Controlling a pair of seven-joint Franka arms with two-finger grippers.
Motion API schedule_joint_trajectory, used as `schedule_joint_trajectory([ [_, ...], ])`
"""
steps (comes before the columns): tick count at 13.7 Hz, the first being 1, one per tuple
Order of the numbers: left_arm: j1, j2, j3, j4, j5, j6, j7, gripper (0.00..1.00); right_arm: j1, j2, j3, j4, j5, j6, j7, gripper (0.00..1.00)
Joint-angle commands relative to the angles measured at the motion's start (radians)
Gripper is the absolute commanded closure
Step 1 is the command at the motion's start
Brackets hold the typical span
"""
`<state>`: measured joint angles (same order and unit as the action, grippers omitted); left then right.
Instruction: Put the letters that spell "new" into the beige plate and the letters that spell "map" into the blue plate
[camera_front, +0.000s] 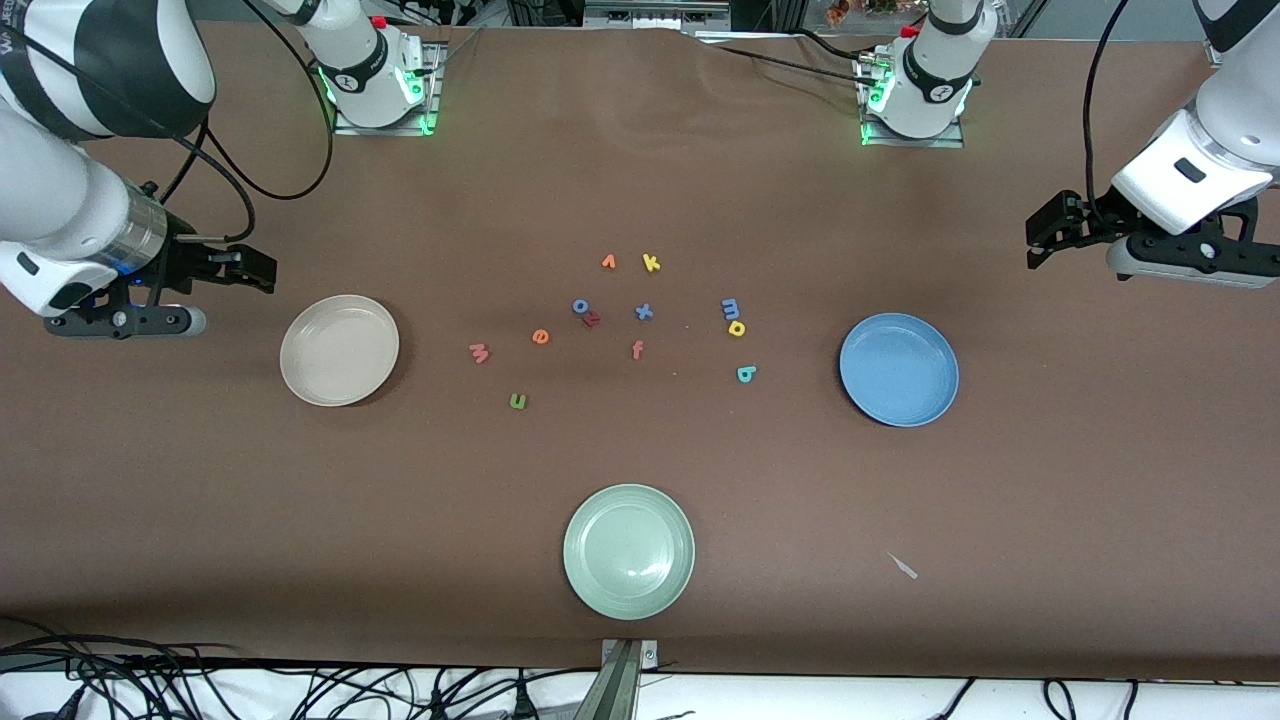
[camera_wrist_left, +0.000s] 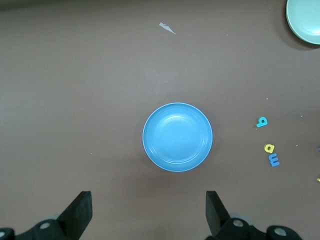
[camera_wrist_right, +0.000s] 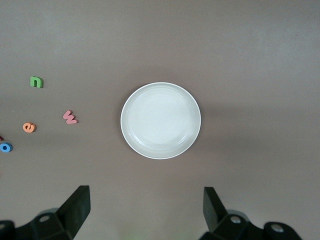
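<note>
A plain cream-beige plate (camera_front: 339, 350) sits mid-left of the front view, a plain medium-blue plate (camera_front: 898, 368) mid-right, and a pale green plate (camera_front: 628, 551) bottom centre. The tablecloth (camera_front: 200, 480) is brown.

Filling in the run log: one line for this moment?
left gripper: open, waiting | right gripper: open, waiting | letters: all on table | beige plate, blue plate: empty

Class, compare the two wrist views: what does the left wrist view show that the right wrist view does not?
Only the left wrist view: the blue plate, the blue m, yellow a, teal p and part of the pale green plate. Only the right wrist view: the beige plate, the green n, pink w and orange e. Both: brown table and open jaws.
</note>
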<state>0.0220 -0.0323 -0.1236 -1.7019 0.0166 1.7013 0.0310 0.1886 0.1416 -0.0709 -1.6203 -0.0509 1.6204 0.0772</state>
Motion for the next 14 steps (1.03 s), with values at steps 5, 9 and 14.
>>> schedule_joint_trajectory([
  [5, 0.009, 0.011, -0.005, 0.028, -0.026, -0.019, 0.026, 0.0, 0.026, 0.022, 0.002, 0.003, 0.005, -0.008, -0.008, 0.0],
  [9, 0.009, 0.011, -0.005, 0.028, -0.026, -0.019, 0.026, 0.0, 0.093, 0.076, 0.002, 0.01, 0.011, 0.009, -0.007, 0.0],
  [14, 0.009, 0.011, -0.005, 0.028, -0.026, -0.019, 0.026, 0.0, 0.175, 0.174, 0.003, -0.004, 0.054, 0.154, 0.006, 0.0],
])
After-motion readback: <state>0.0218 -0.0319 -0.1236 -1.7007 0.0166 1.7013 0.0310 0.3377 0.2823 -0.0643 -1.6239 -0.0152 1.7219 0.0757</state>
